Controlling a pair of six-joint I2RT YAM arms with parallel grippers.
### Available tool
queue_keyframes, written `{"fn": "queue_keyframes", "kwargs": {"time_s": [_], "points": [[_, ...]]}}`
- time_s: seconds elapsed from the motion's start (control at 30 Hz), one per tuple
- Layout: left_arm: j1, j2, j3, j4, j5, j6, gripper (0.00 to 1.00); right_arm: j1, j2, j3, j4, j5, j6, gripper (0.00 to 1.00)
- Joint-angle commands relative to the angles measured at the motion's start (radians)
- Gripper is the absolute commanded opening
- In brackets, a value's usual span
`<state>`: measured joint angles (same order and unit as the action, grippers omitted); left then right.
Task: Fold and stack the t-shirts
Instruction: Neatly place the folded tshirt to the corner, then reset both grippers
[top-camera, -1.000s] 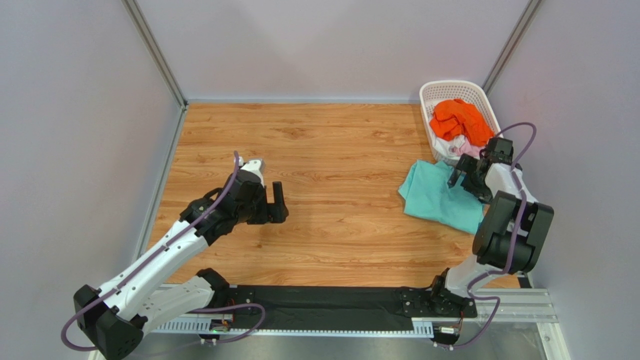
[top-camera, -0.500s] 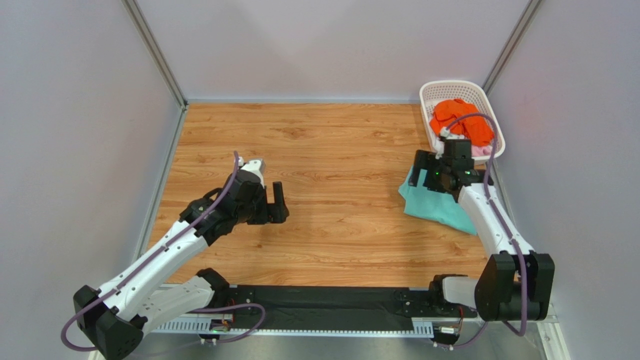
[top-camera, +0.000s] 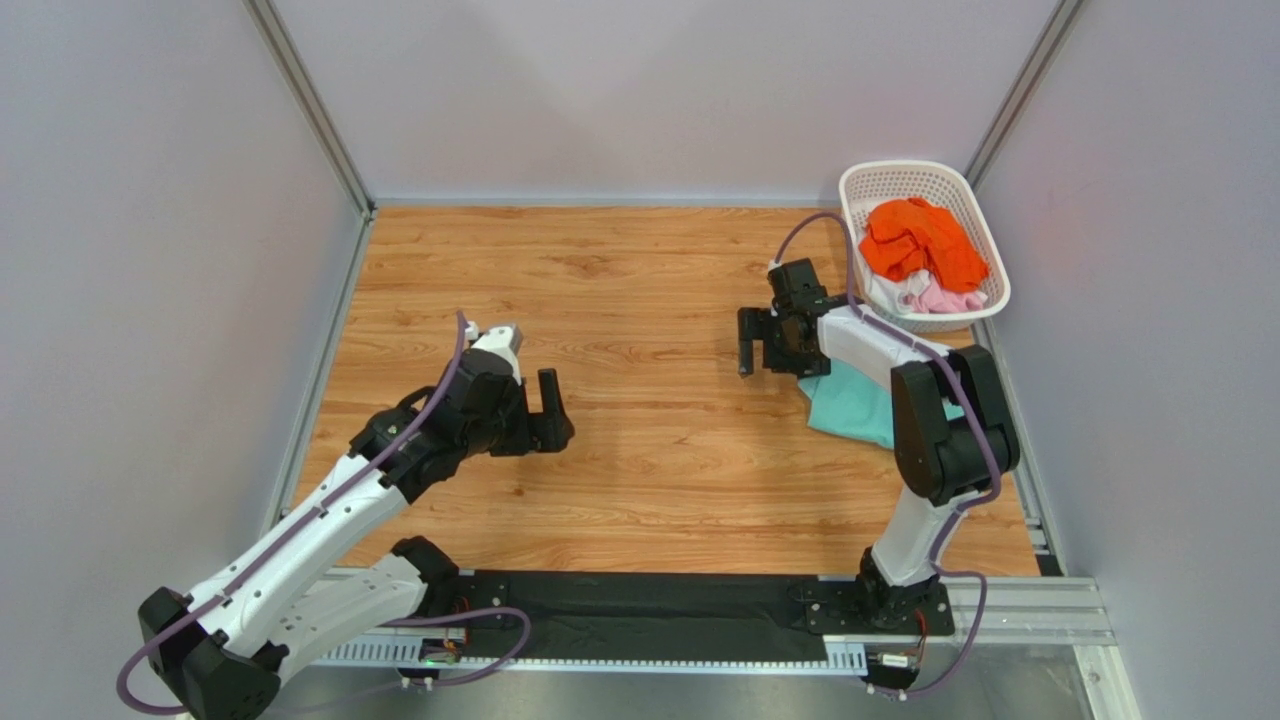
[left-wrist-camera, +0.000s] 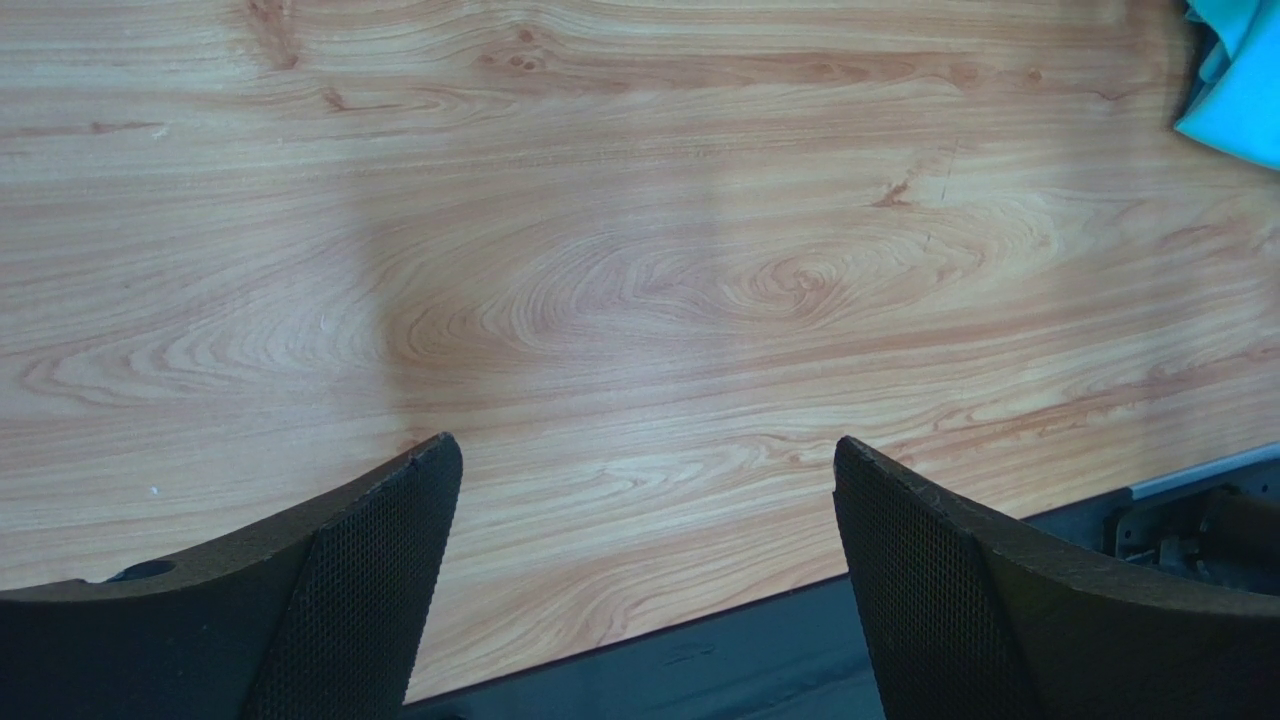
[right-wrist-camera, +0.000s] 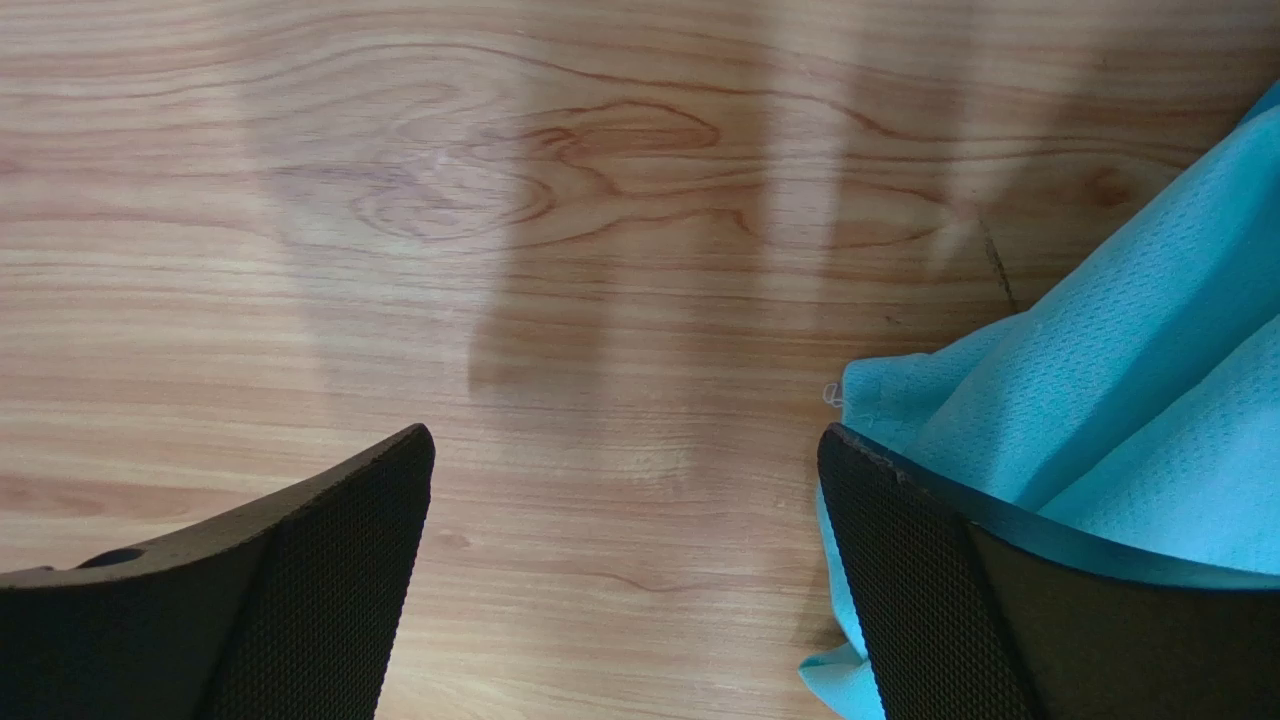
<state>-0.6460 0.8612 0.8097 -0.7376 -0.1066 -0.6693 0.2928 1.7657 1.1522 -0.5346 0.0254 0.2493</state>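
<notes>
A: Nearest, left gripper (top-camera: 547, 408) barely shifted: wide open, empty; right gripper (top-camera: 765, 342) swung left off the mint tee (top-camera: 845, 405), wide and empty too.
B: Risk?
A: It's bunched beside the basket (top-camera: 902, 168); pinching its edge may catch two layers. Farther back, an orange tee (top-camera: 917, 240) sits in it.

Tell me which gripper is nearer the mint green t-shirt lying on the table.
Right. The right gripper hangs open at the edge of the mint green t-shirt, one of its fingers beside the cloth. The left gripper is open far across the table, to the shirt's left.
</notes>
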Motion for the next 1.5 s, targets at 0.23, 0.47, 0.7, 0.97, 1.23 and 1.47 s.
{"fn": "queue_keyframes", "kwargs": {"time_s": [0.23,0.47,0.7,0.97,1.23,1.47], "points": [[0.003,-0.021,-0.01,-0.009,-0.022,-0.019,1.0,-0.011,-0.046,-0.087,-0.002,0.155,0.087,1.0],[0.005,-0.033,-0.018,-0.014,-0.022,-0.026,1.0,-0.034,-0.124,-0.196,-0.001,0.18,0.096,1.0],[0.003,-0.048,-0.021,-0.023,-0.024,-0.033,1.0,-0.034,-0.284,-0.243,0.005,0.148,0.064,1.0],[0.003,-0.068,0.006,-0.049,-0.091,-0.05,1.0,-0.026,-0.521,-0.27,0.062,0.124,0.087,1.0],[0.005,-0.07,0.02,-0.094,-0.136,-0.105,1.0,-0.026,-0.681,-0.327,0.091,0.041,0.091,1.0],[0.003,-0.088,0.013,-0.095,-0.148,-0.105,1.0,-0.027,-0.715,-0.327,0.064,0.044,0.108,1.0]]}}
